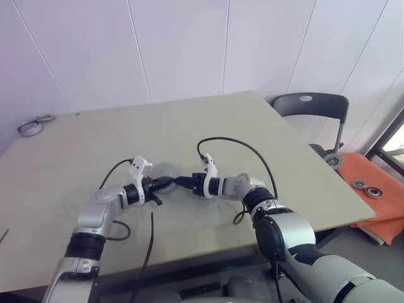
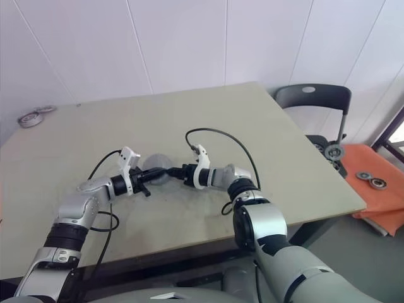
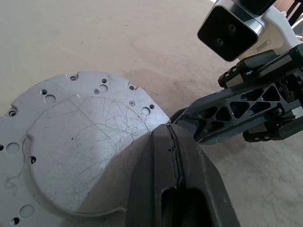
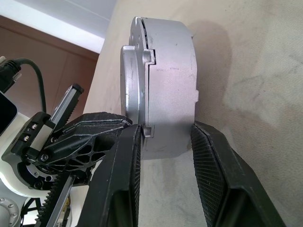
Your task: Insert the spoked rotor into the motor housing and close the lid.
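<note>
The motor housing [image 1: 164,172] is a silvery round puck near the middle of the table, with its lid [image 3: 80,146], a scratched disc with screw holes, sitting on top. My left gripper [image 1: 168,182] is shut, its fingertips [image 3: 173,142] resting on the lid's near rim. From the opposite side, my right gripper [image 4: 163,137] is shut on the edge of the housing [image 4: 170,71]. One of its fingers [image 4: 125,161] lies against the lid's flange and the other against the underside. The two grippers almost touch tip to tip. The spoked rotor is hidden.
Metal rings [image 1: 30,127] lie at the table's far left corner. A dark chair [image 1: 312,104] stands past the right edge, beside an orange mat [image 1: 372,196] holding bearings. Black cables [image 1: 233,142] loop over the table near both wrists.
</note>
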Motion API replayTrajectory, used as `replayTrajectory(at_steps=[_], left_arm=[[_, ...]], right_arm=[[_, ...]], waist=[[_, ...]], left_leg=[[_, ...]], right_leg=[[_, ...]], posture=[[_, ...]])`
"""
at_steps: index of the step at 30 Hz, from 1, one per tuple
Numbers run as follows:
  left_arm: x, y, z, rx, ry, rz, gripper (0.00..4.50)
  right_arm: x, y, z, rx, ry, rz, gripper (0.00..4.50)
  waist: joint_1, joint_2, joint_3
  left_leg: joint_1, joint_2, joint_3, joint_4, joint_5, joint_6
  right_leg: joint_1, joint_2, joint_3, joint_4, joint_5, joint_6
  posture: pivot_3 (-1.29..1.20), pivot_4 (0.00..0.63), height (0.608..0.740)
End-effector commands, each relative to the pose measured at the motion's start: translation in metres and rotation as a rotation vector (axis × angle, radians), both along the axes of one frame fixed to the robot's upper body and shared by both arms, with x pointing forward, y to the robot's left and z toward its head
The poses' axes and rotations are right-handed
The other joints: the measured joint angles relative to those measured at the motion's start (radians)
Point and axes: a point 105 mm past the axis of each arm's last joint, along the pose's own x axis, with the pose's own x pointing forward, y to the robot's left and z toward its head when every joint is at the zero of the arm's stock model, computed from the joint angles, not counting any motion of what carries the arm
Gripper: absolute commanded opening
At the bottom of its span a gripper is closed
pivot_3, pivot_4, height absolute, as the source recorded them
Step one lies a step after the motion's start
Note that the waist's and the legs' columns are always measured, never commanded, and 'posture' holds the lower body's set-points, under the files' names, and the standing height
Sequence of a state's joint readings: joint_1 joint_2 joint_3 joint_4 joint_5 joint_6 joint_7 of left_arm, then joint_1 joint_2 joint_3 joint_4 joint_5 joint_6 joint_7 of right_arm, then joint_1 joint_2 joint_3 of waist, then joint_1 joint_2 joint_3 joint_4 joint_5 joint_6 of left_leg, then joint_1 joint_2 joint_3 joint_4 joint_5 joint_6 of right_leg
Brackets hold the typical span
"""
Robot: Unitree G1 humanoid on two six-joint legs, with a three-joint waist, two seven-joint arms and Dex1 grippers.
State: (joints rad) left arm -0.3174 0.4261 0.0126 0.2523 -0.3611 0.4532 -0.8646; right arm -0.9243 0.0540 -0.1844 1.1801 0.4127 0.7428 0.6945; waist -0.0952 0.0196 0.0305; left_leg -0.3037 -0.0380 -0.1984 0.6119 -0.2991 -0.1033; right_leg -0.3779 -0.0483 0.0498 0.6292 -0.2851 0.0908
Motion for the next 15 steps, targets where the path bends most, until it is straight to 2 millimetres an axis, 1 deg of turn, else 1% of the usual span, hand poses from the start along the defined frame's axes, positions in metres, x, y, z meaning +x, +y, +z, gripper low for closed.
replayTrajectory(at_steps=[1, 5, 10, 12, 15], left_arm=[[0.009, 0.010, 0.012, -0.011, -0.043, 0.070, 0.00], [0.016, 0.022, 0.022, -0.031, -0.073, 0.131, 0.00], [0.017, 0.025, 0.032, -0.060, -0.102, 0.142, 0.00], [0.017, 0.025, 0.031, -0.065, -0.099, 0.144, 0.00], [0.016, 0.027, 0.022, -0.040, -0.075, 0.147, 0.00]], right_arm=[[-0.010, -0.031, -0.046, -0.264, 0.077, -0.036, 1.21], [-0.011, -0.030, -0.045, -0.251, 0.085, -0.028, 1.21], [-0.012, -0.029, -0.044, -0.252, 0.077, -0.016, 1.21], [-0.012, -0.029, -0.044, -0.251, 0.076, -0.015, 1.21], [-0.011, -0.030, -0.044, -0.252, 0.078, -0.022, 1.21]], waist=[[0.000, 0.001, 0.001], [0.000, 0.001, 0.001], [0.000, 0.001, 0.001], [0.000, 0.001, 0.001], [0.000, 0.001, 0.001]], left_leg=[[0.000, 0.000, 0.000, 0.000, 0.000, 0.000], [-0.001, 0.000, 0.000, 0.000, 0.000, 0.000], [0.000, 0.000, 0.000, 0.000, 0.002, 0.004], [0.000, 0.000, 0.000, 0.000, 0.003, 0.004], [0.000, 0.000, 0.000, -0.001, 0.003, 0.004]], right_leg=[[0.000, 0.000, 0.000, 0.000, 0.000, 0.000], [-0.007, 0.000, 0.000, 0.000, 0.000, 0.000], [-0.008, 0.001, 0.000, 0.002, 0.001, 0.002], [-0.008, 0.001, 0.001, 0.002, 0.002, 0.003], [-0.008, 0.001, 0.001, 0.002, 0.003, 0.004]], posture=[[0.00, 0.000, 0.740], [0.00, 0.000, 0.740], [0.00, 0.000, 0.740], [0.00, 0.000, 0.740], [0.00, 0.000, 0.740]])
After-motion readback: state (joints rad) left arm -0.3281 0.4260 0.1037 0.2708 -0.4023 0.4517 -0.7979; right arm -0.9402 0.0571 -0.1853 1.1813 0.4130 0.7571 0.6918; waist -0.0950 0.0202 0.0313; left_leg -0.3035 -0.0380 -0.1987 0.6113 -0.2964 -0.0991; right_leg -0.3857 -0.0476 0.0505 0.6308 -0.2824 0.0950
